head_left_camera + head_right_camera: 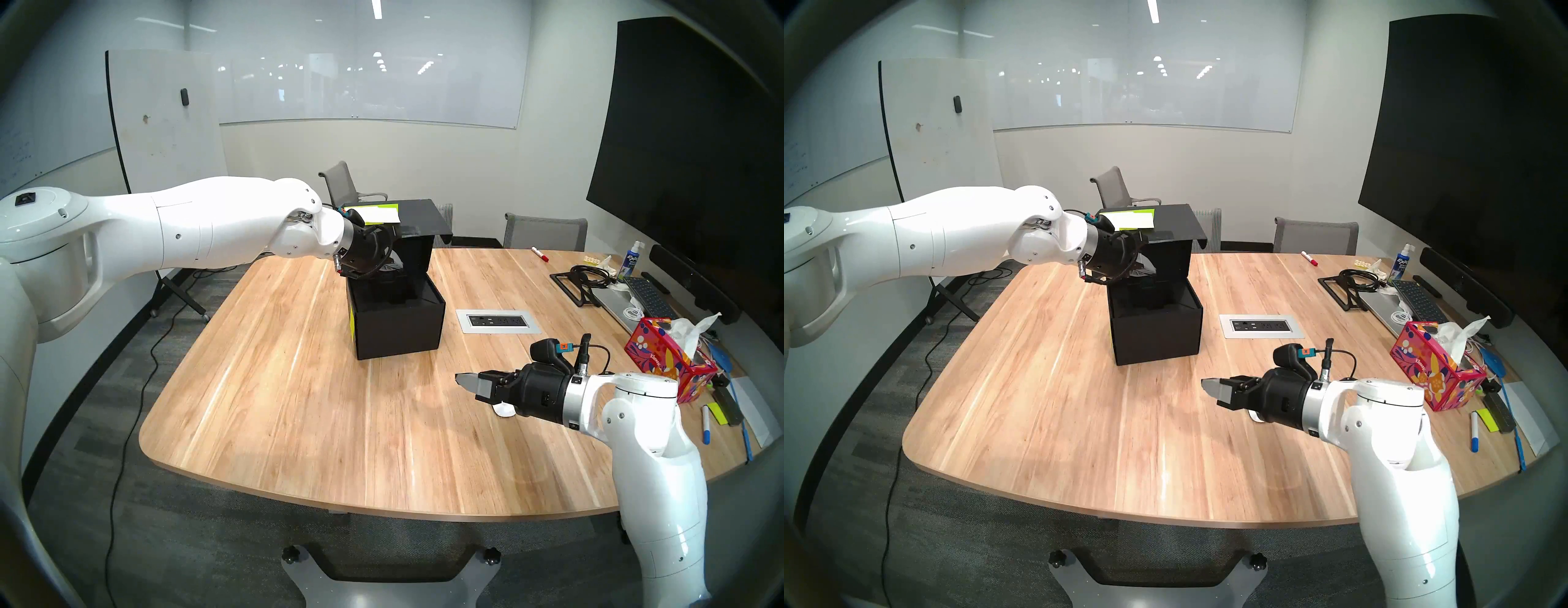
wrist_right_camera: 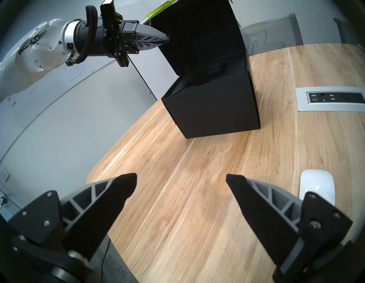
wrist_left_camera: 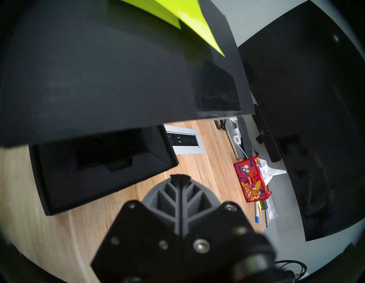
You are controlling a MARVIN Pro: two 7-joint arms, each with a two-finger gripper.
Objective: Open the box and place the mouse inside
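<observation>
Left gripper pressed together against matte black box.

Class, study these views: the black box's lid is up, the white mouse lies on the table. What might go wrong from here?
1. The lid is raised only because the shut left gripper props it with its tip; nothing clamps it, so it may slip off and drop.
2. The mouse lies beside the open right gripper, not between its jaws; closing now would miss.
3. The left arm hangs over the box, crowding the way in.
</observation>
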